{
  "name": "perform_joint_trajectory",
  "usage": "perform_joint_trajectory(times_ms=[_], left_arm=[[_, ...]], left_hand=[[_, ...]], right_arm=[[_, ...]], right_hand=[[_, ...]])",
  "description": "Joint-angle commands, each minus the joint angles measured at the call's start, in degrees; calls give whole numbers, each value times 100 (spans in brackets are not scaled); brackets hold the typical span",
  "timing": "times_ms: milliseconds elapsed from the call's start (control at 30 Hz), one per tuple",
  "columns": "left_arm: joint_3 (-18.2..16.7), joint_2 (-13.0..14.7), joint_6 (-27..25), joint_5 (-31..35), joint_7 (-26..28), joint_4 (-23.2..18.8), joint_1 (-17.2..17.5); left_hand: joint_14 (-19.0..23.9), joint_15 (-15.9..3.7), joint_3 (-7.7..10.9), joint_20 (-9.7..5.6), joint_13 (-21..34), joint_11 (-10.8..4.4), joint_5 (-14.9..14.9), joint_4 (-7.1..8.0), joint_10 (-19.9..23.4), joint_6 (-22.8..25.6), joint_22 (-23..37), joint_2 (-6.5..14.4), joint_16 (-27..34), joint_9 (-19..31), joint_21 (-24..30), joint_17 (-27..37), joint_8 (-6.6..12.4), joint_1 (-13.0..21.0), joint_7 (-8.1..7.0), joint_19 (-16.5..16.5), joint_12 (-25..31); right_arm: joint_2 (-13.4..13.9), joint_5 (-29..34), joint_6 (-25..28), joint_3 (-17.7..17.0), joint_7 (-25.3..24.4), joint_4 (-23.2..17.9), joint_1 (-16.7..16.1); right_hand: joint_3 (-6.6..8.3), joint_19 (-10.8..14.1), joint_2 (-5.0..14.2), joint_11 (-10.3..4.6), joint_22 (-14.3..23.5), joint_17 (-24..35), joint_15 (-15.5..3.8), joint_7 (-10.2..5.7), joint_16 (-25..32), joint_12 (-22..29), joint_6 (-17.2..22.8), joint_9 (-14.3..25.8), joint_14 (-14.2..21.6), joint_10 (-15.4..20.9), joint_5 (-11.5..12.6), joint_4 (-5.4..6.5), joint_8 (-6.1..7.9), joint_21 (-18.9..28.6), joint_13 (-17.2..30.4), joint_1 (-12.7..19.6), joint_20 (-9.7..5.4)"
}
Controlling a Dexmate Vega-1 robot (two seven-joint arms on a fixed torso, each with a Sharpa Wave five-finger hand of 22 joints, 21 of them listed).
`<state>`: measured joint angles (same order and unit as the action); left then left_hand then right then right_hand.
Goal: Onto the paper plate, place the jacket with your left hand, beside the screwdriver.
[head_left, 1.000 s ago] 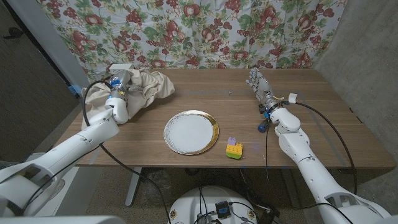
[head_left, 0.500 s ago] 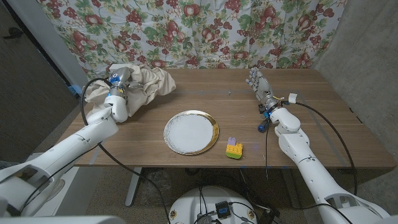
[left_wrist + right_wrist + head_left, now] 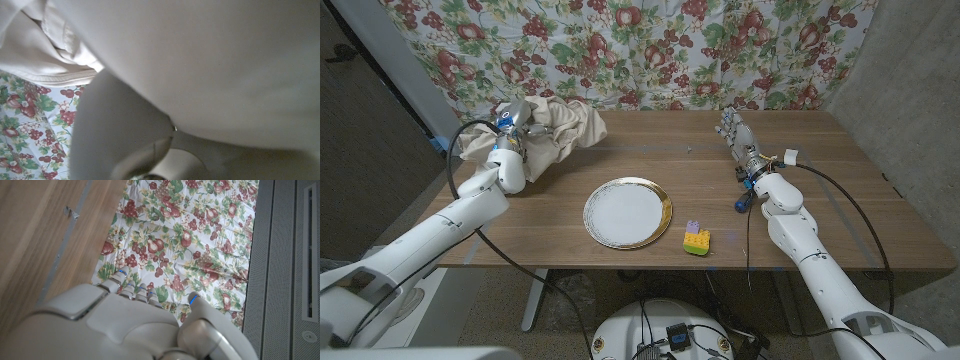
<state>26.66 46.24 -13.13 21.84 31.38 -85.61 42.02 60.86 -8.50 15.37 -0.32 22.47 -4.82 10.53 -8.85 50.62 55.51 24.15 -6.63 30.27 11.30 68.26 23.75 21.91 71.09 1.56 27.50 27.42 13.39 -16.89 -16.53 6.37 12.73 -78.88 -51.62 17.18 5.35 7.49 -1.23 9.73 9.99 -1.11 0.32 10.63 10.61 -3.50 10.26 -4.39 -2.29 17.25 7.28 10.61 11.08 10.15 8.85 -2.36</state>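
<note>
**Left fingers buried in the jacket, plate bare**

The fingers of the left hand [image 3: 512, 125] are sunk into the cream jacket [image 3: 548, 133] and grip a bunch of its cloth, which bulges above the bench; in the left wrist view the pale jacket [image 3: 200, 65] folds crowd the lens. The right hand [image 3: 738, 134] stands on its edge, fingers [image 3: 728, 122] straight and close together, holding nothing; the right wrist view looks along its grey palm [image 3: 135, 330] toward the curtain.

The paper plate [image 3: 627, 212], white with a gold rim, serves as the landmark near the middle of the wooden bench [image 3: 820, 190]. The jacket lies up and to the left of the plate, well apart from it, at the bench's far left corner. A small toy-brick block [image 3: 696, 238], purple, yellow and green, sits just beside the plate's lower right. The right hand stands well to the plate's right, farther back.

Behind the bench hangs a floral curtain [image 3: 650, 50] printed with fruit and leaves; a grey wall [image 3: 910, 90] stands to the right.
</note>
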Motion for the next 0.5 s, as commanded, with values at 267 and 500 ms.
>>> perform_joint_trajectory(times_ms=[267, 500], left_arm=[[-295, 92, 60, 108, -30, -561, 297], [-469, 105, 257, 10, -1, -708, 422]], left_hand=[[231, -504, -8, -5, 58, -13, 33, 15, 70, 73, -37, 1363, -14, 31, 84, 59, -25, 1393, -19, -61, -38], [245, -503, -7, 0, 91, -39, 34, 19, 70, 72, -68, 1364, -19, 34, 115, 91, -48, 1389, -31, -88, -53]], right_arm=[[9, -27, -40, -34, 24, -109, -81], [24, -29, -40, -47, 32, -178, -132]], right_hand=[[50, 50, 37, 20, 18, 12, 5, -10, 1, 4, 2, 19, 0, 5, -24, -2, 20, 12, 17, 34, -154], [52, 52, 38, 25, 18, 12, 4, -4, 1, 5, 7, 19, 0, 8, -24, -3, 22, 13, 17, 34, -154]])
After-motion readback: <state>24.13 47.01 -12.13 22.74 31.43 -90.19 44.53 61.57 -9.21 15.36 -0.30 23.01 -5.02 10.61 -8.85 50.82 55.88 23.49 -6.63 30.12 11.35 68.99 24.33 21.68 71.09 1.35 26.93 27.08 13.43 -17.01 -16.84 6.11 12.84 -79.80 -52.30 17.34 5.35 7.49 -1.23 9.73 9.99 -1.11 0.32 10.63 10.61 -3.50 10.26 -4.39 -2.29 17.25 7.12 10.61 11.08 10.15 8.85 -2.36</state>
